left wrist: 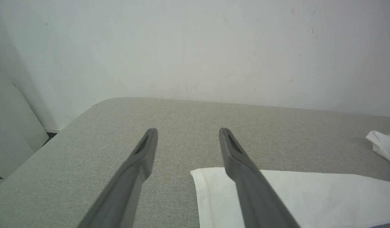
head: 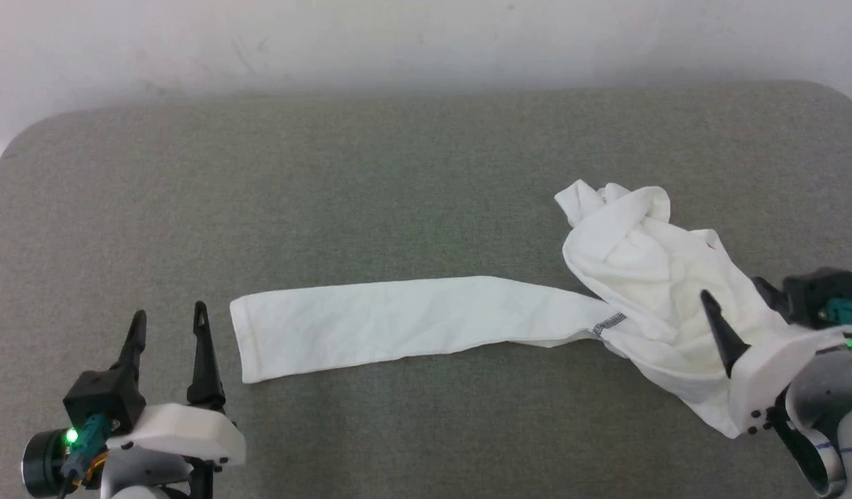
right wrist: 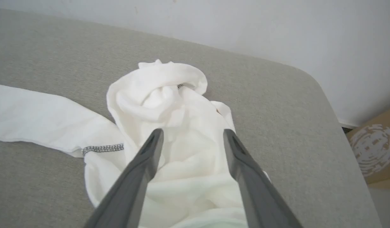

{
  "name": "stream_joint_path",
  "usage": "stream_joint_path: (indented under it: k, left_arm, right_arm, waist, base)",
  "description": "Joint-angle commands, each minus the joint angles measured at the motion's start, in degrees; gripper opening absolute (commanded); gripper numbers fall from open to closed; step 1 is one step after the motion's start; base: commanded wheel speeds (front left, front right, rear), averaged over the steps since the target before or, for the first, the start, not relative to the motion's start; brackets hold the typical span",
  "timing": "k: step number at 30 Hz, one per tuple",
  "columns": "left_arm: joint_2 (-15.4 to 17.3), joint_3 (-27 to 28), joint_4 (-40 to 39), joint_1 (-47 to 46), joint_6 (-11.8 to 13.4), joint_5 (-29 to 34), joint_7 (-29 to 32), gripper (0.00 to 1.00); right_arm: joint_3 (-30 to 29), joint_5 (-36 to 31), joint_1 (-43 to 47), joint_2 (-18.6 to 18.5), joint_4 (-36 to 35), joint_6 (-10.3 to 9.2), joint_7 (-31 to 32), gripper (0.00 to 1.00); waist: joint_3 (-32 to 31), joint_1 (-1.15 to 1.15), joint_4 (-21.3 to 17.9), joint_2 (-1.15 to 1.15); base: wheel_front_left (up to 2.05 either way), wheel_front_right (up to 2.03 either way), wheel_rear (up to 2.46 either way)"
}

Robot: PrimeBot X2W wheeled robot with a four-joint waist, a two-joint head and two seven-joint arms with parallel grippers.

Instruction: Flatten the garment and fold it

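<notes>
- Garment (head: pixel 648 277): white, thin, mostly crumpled in a heap on the right side of the grey desk (head: pixel 398 173).
- One sleeve (head: pixel 398 319) lies flat, stretched leftward from the heap; its cuff end sits near the left tool (head: pixel 171 312).
- Short grey stitched band (head: pixel 609 323) where sleeve meets heap.
- Left tool: fingers apart, empty.
- Right tool (right wrist: pixel 192 132): fingers apart over the heap, clamping nothing.

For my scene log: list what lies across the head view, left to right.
Left gripper → garment's outstretched sleeve → grey zigzag stitching → bunched body of the garment → right gripper.
</notes>
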Motion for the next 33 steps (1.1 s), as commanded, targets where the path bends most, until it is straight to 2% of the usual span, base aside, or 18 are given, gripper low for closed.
stream_joint_path:
  k: [1,4,7,10,11,21,22,23,24,25,29,33]
  left_arm:
    - [0.1,0.0,0.2,-0.2,0.3,-0.4,-0.2,1.00]
    - [0.1,-0.2,0.4,-0.8,0.3,-0.5,-0.4,1.00]
    - [-0.1,-0.6,0.8,-1.8,0.0,-0.5,-0.6,1.00]
    - [-0.4,-1.0,1.5,-3.0,-0.2,-0.5,-1.1,1.00]
    - [-0.4,-1.0,1.5,-3.0,-0.2,-0.5,-1.1,1.00]
    - [-1.4,-1.8,3.7,-4.8,-0.5,-0.9,-3.1,1.00]
    - [-1.4,-1.8,3.8,-4.9,-0.5,-1.0,-3.2,1.00]
    - [-1.4,-1.8,3.9,-4.9,-0.5,-1.0,-3.3,1.00]
    - [-1.4,-1.7,4.0,-5.0,-0.5,-1.1,-3.4,1.00]
    - [-1.3,-1.7,4.0,-5.0,-0.5,-1.1,-3.4,1.00]
    - [-1.1,-1.5,4.3,-4.7,-0.3,-1.3,-3.5,1.00]
    - [-1.0,-1.6,4.5,-4.2,-0.1,-1.4,-3.3,1.00]
  right_arm:
    - [2.2,2.0,-0.3,-1.3,-3.4,-0.05,3.6,1.00]
    - [7.1,6.8,-3.6,-4.5,-4.6,-0.05,9.4,1.00]
    - [13.1,11.5,-8.5,-7.2,-2.4,-0.05,14.7,1.00]
    - [18.8,15.5,-14.2,-8.6,0.8,-0.05,16.9,1.00]
    - [18.8,15.5,-14.2,-8.6,0.8,-0.05,16.9,1.00]
    - [36.4,24.3,-29.7,-9.5,19.8,-0.05,20.6,1.00]
    - [38.1,24.9,-30.7,-9.6,21.4,-0.05,20.8,0.84]
    - [39.5,25.5,-31.6,-9.7,22.7,-0.05,20.7,0.44]
    - [40.6,26.2,-32.4,-9.7,23.9,-0.05,20.6,0.25]
    - [41.7,26.8,-33.1,-9.7,24.9,-0.05,20.4,0.00]
    - [44.1,28.6,-35.9,-10.2,27.0,-0.05,16.5,0.00]
    - [42.7,29.3,-37.5,-12.0,27.8,-0.05,11.0,0.00]
  waist:
    - [0.2,0.00,0.2,0.00]
    - [0.6,0.00,0.6,0.00]
    - [1.4,0.00,1.4,0.00]
    - [2.3,0.00,2.4,0.00]
    - [2.3,0.00,2.4,0.00]
    - [4.8,0.00,4.1,0.00]
    - [4.9,0.00,4.1,0.00]
    - [5.1,0.00,4.1,0.00]
    - [5.2,0.00,4.0,0.00]
    - [5.3,0.00,3.9,0.00]
    - [4.9,0.00,3.0,0.00]
    - [3.8,0.00,2.1,0.00]
  base:
    - [0.00,0.00,0.00]
    - [0.00,0.00,0.00]
    - [0.00,0.00,0.00]
    - [0.00,0.00,0.00]
    - [0.00,0.00,0.00]
    - [0.00,0.00,0.00]
    - [0.00,0.00,0.00]
    - [0.00,0.00,0.00]
    - [0.00,0.00,0.00]
    - [0.00,0.00,0.00]
    - [0.00,0.00,0.00]
    - [0.00,0.00,0.00]
